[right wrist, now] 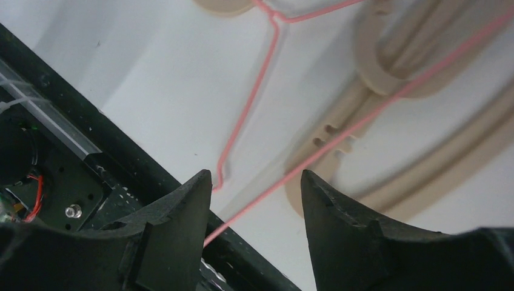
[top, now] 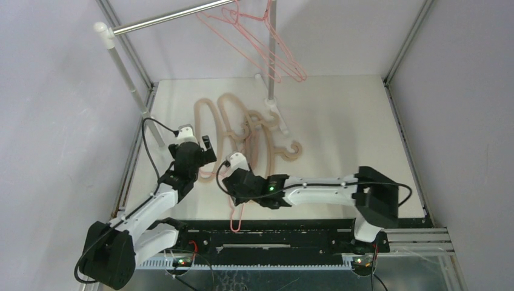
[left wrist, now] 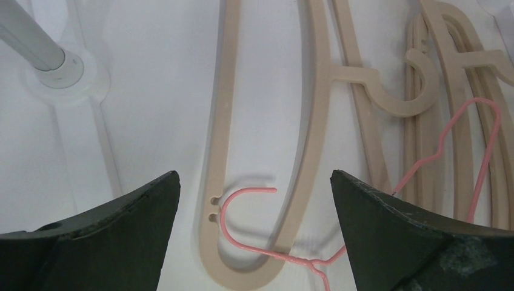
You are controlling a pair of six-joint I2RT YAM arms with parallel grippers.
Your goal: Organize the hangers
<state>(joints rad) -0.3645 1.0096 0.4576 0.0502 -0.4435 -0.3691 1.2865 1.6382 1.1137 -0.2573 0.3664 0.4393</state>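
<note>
The white table (top: 339,121) carries a tangled heap of beige hangers (top: 242,127) left of its centre. They overlap too much to count. 1 pink wire hanger (top: 234,219) lies at 6 o'clock from the heap, with its hook resting inside a beige loop and its opposite corner reaching the table's near edge. 2 white feet of a rail stand on the top: the right post foot (top: 280,121) at 1 o'clock, just beside the heap, and the left post foot (top: 147,113) at 9 o'clock, by the table's left edge.
</note>
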